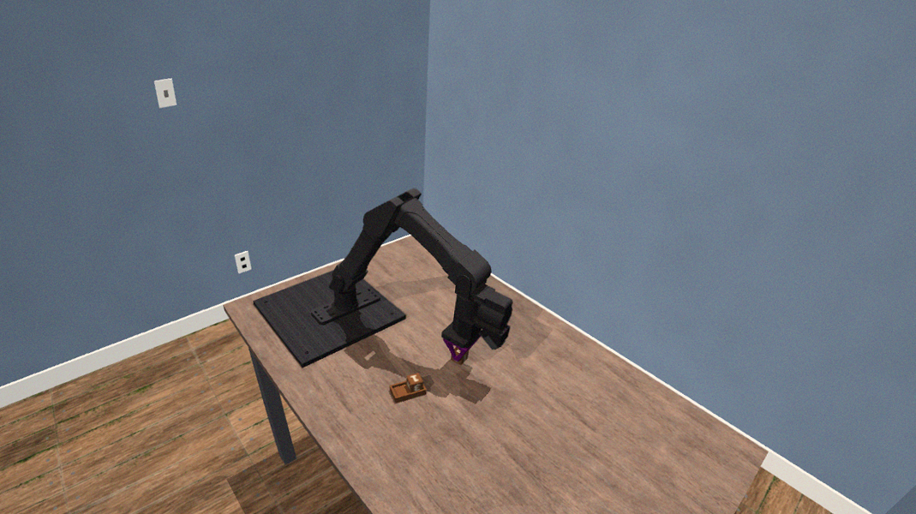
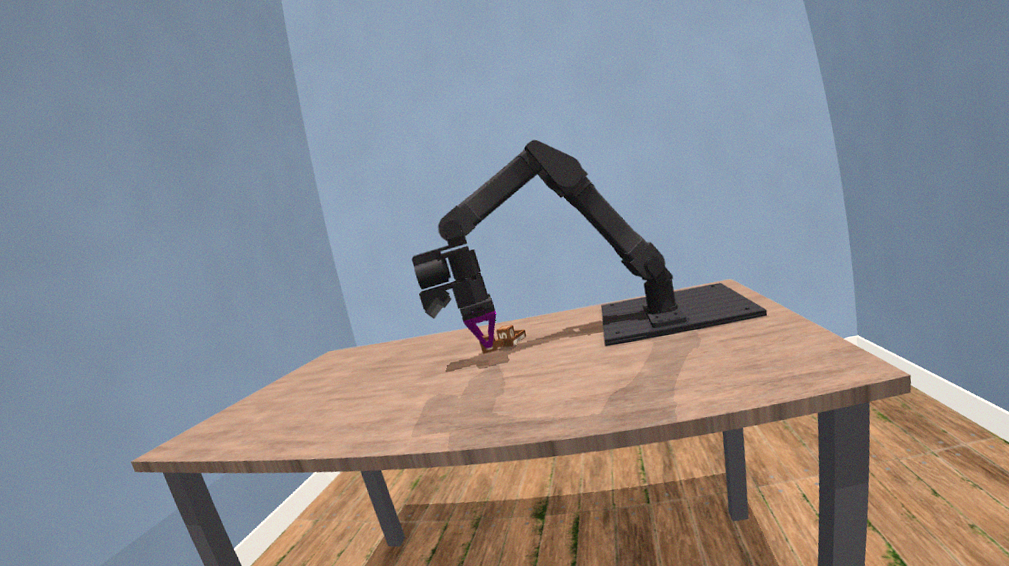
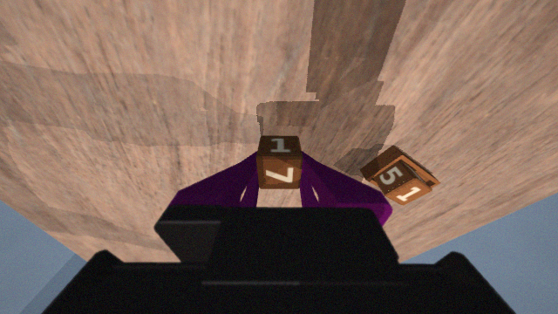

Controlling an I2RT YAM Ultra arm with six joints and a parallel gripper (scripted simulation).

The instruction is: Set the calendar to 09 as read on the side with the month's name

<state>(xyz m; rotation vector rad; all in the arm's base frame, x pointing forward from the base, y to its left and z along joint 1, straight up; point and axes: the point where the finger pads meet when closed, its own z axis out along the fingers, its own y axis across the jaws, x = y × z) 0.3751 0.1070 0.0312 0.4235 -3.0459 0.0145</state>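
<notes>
Fingers of the tool (image 1: 459, 356) (image 2: 488, 344) (image 3: 279, 167) are clamped on one date cube (image 1: 459, 360) (image 2: 484, 347) (image 3: 279, 173), low over the surface (image 1: 578, 454) (image 2: 384, 408) (image 3: 131, 35); whether its underside touches wood cannot be told. The wrist view shows a 1 and a 7 on it. Just beside, the tray (image 1: 397, 395) (image 2: 521, 335) (image 3: 370, 168) carries the other cube (image 1: 415, 383) (image 2: 505, 336) (image 3: 404, 185) at one end, with a 5 and a 1 in view; its other end is free.

The step in hand looks like setting the held cube down to take a fresh grip, since neither visible digit suits 09. Done well, it would mean a slow, level descent, the lower face meeting the wood squarely before the fingers part evenly, and enough room kept from the tray that nothing gets nudged. A tilted release could tip the cube and lose track of its faces.

Brown, streaky wood tops the surface, crossed by the arm's shadows, with a black base plate (image 1: 311, 354) (image 2: 721, 309) under the arm. Blue walls (image 1: 612, 156) (image 2: 544, 48) (image 3: 501, 231) rise around, above a plank floor (image 1: 115, 447) (image 2: 606, 554).
</notes>
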